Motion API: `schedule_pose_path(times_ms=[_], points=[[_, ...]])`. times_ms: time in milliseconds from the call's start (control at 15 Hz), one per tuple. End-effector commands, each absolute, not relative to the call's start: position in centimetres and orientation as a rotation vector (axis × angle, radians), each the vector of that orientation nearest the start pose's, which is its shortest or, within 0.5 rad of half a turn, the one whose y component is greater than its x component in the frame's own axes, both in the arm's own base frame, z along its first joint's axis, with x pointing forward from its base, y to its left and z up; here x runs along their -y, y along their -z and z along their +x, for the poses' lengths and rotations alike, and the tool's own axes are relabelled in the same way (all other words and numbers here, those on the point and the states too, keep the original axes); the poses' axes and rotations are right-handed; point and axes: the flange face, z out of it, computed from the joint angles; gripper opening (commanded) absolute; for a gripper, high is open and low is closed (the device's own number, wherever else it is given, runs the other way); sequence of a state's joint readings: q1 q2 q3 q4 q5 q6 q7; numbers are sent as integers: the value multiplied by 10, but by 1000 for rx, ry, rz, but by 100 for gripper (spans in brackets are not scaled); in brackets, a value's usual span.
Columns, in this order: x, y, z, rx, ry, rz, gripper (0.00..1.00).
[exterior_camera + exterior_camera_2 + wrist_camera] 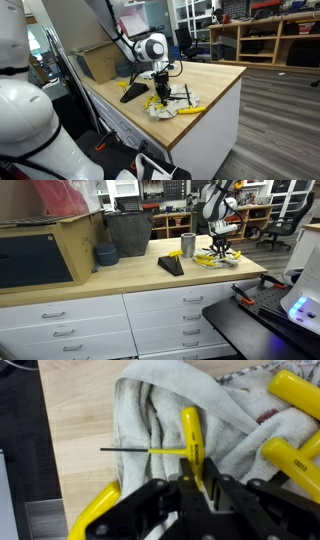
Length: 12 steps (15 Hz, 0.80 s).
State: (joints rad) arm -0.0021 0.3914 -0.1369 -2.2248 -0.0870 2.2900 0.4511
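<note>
- Workshop desk (70, 420) of pale wood, with shelving and chairs behind: a crumpled grey cloth (150, 410) lies on it, and on the cloth lies a T-handle hex key (190, 440) with a yellow grip and a thin black shaft pointing sideways.
- In the wrist view the pincer (197, 485) is drawn narrow, with its fingers pressed on either side of the yellow grip, so it looks clamped on the key. In both exterior views it stands low over the cloth (160, 90) (222, 248).
- Risk, as I judge it: the fingers hold the grip towards one end rather than at the shaft junction, so the key may swivel or slide out when lifted.
- Risk: a fold of cloth could be pinched along with the grip. A lift would then drag the cloth and tip off whatever rests on it.
- Risk: the long shaft sweeps wide if the key turns and could knock its neighbours. The nearest yellow handle lies just beside the fingers.
- Count in the wrist view: one key in the pincer, three other yellow-handled tools (290, 460) and one cloth.
- Count further out in an exterior view: one metal cup (188, 245), one dark wedge (171, 266), one dark bowl (105, 254) and one dark bin (128, 232).
</note>
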Motion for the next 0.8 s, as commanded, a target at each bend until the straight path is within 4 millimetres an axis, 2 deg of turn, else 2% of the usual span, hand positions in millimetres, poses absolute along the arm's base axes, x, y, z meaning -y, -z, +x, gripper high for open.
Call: schedule_pose_path(times_ms=[0, 400, 733], points=[[88, -218, 500, -913, -422, -3046, 4], [95, -272, 510, -1171, -341, -2849, 4], [91, -305, 510, -1200, -229, -2856, 4]])
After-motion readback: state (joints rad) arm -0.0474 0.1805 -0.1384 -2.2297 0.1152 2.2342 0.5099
